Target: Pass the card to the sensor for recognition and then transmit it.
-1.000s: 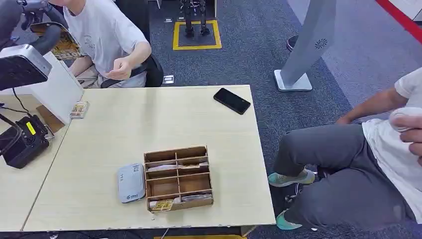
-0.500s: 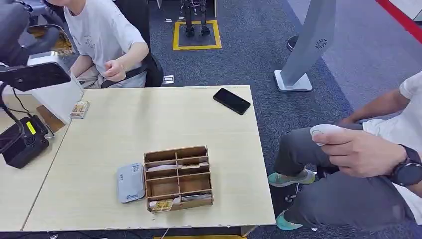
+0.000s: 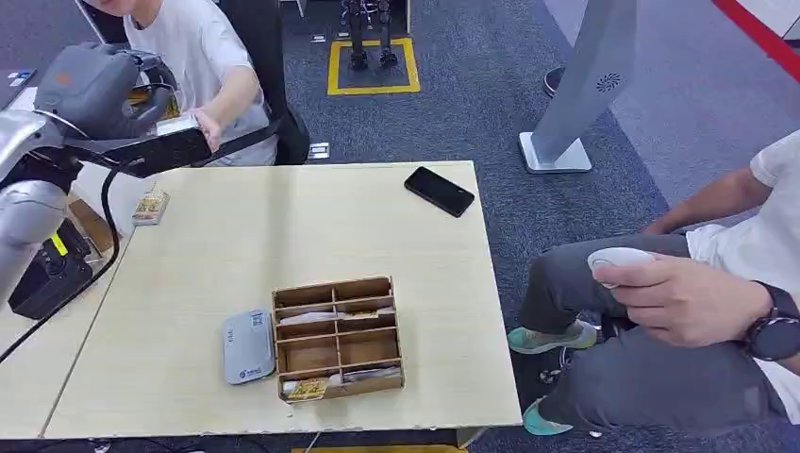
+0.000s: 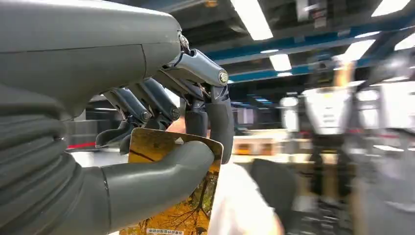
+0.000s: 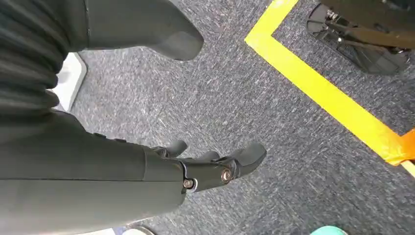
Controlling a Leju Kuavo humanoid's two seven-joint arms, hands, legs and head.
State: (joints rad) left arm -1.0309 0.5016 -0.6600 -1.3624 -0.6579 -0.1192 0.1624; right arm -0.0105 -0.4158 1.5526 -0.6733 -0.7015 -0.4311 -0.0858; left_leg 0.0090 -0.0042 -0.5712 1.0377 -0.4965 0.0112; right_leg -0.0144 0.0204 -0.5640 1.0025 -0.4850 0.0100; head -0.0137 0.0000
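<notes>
My left hand [image 4: 161,147] pinches the card [image 4: 171,205] between thumb and fingers (autumn trees printed on it), raised at upper left of the head view. My right hand [image 5: 195,171] hangs spread and empty over grey carpet [image 5: 274,98].

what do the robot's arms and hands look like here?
Left arm: silver metal with a black cable along it. Left hand: grey ribbed wrist cover, thick grey thumb, darker fingers with silvery knuckle links and small round pins. Right hand: same grey cover, dark fingers.

One compartmented wooden box [image 3: 338,338], one grey flat sensor [image 3: 248,345], one black phone [image 3: 440,192] and two seated people are being counted.
</notes>
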